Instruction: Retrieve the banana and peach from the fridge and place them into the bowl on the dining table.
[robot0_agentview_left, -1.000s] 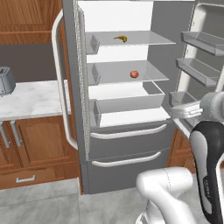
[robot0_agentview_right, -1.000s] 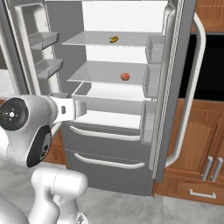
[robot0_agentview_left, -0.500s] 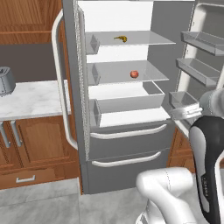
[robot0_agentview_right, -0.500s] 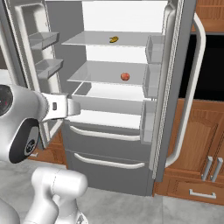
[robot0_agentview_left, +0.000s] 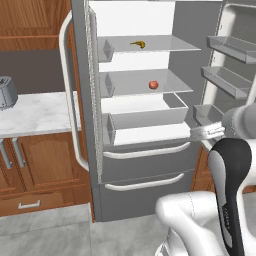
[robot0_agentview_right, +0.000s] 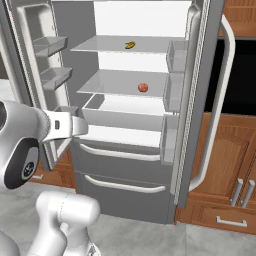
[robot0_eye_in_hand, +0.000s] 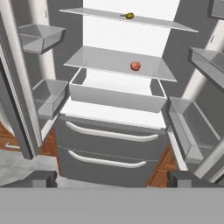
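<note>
The arm has shifted slightly left in front of the open fridge (robot0_agentview_left: 145, 130), its end effector (robot0_eye_in_hand: 111, 179) spread wide, empty.

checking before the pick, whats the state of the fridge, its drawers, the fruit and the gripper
fridge: both doors open
lower drawers: closed
banana: lying on upper shelf
peach: sitting on middle shelf
gripper: open, empty, in front of the fridge

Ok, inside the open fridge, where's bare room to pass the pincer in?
The peach sits alone on the middle shelf, bare to either side. The top shelf is bare left of the banana. It's tighter at both sides, where the door bins crowd in.
</note>
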